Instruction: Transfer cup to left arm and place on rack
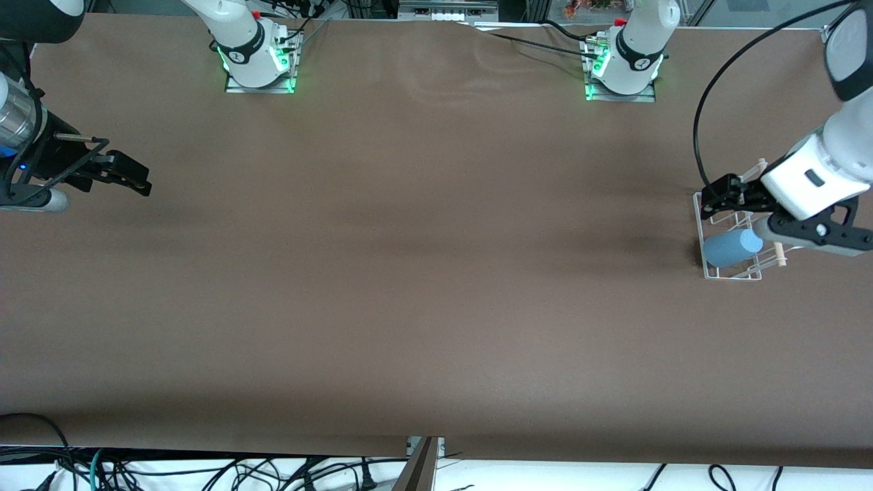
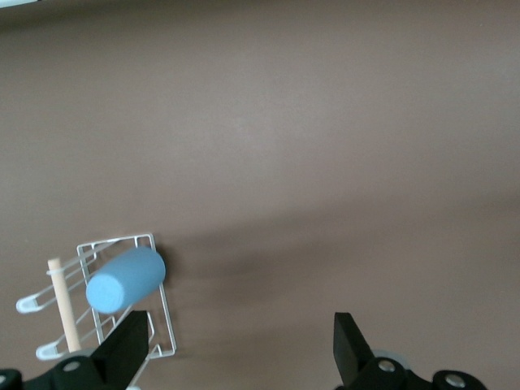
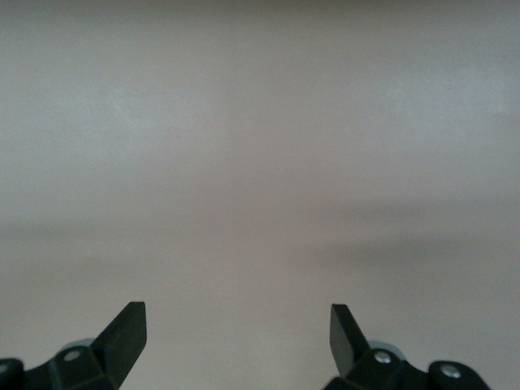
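The light-blue cup (image 1: 732, 248) lies tilted on the white wire rack (image 1: 715, 274) at the left arm's end of the table. In the left wrist view the cup (image 2: 124, 281) rests on the rack (image 2: 165, 323) beside the pale wooden dowel (image 2: 63, 313). My left gripper (image 1: 724, 195) is open and empty, over the part of the rack away from the front camera, apart from the cup. In its own view the left gripper (image 2: 240, 341) has its jaws spread wide. My right gripper (image 1: 129, 176) is open and empty, waiting over the right arm's end of the table (image 3: 237, 337).
The brown table (image 1: 423, 273) spans the whole view. The two arm bases (image 1: 258, 58) (image 1: 624, 65) stand along the edge farthest from the front camera. A black cable (image 1: 709, 102) loops above the rack. Cables hang below the table's near edge.
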Motion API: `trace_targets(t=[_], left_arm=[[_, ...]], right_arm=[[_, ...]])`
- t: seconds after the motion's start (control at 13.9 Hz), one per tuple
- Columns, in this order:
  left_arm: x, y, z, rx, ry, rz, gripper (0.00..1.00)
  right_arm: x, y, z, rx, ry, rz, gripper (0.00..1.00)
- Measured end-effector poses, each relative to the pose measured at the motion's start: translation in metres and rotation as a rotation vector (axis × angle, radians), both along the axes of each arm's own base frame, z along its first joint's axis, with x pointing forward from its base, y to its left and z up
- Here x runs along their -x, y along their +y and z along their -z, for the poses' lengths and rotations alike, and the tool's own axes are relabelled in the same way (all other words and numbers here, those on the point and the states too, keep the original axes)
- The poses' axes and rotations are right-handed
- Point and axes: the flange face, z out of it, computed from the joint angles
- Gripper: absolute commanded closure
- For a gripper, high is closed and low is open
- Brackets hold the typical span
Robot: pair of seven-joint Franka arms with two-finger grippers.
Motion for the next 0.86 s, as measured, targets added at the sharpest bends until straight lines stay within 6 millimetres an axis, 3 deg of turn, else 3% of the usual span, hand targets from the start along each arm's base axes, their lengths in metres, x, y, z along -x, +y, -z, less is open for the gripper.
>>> trace_targets(t=[0.36, 0.86], left_arm=[[0.058, -0.015, 0.0, -0.021, -0.01, -0.071, 0.0], [0.06, -0.009, 0.013, -0.021, 0.003, -0.089, 0.0]], right_arm=[[0.0, 0.0, 0.0, 0.0, 0.001, -0.001, 0.0], [0.0, 0.0, 0.001, 0.0, 0.001, -0.001, 0.0]])
